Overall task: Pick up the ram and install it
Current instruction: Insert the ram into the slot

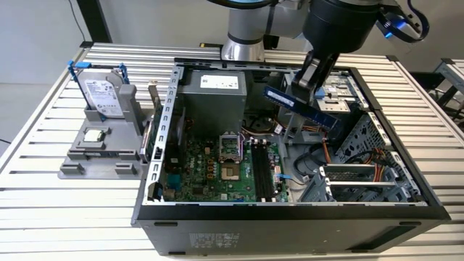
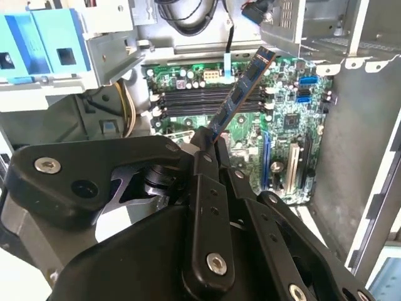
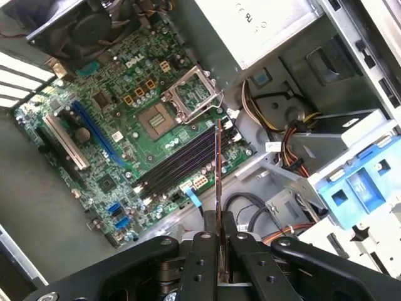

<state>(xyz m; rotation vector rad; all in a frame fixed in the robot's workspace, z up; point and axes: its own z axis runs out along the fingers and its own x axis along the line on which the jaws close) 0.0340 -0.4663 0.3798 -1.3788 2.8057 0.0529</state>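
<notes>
The ram [image 1: 301,106] is a long blue circuit stick, held tilted in the air above the open computer case [image 1: 377,209]. My gripper [image 1: 308,76] is shut on the middle of it, hanging over the case's back right part in the exterior view. In the second wrist view the ram [image 2: 241,94] sticks out from between the black fingers [image 2: 203,164] over the green motherboard. In the first wrist view I see the ram [image 3: 218,169] edge-on, above the black memory slots [image 3: 182,164]. Those slots [image 1: 261,171] lie on the motherboard [image 1: 210,174], well below the stick.
A grey stand [image 1: 105,147] at the exterior view's left holds a silver hard drive [image 1: 101,95] and a small square processor chip [image 1: 93,136]. Inside the case are the power supply [image 1: 214,95], cables and a drive cage [image 1: 355,179]. The case rests on a slatted metal table [image 1: 65,212].
</notes>
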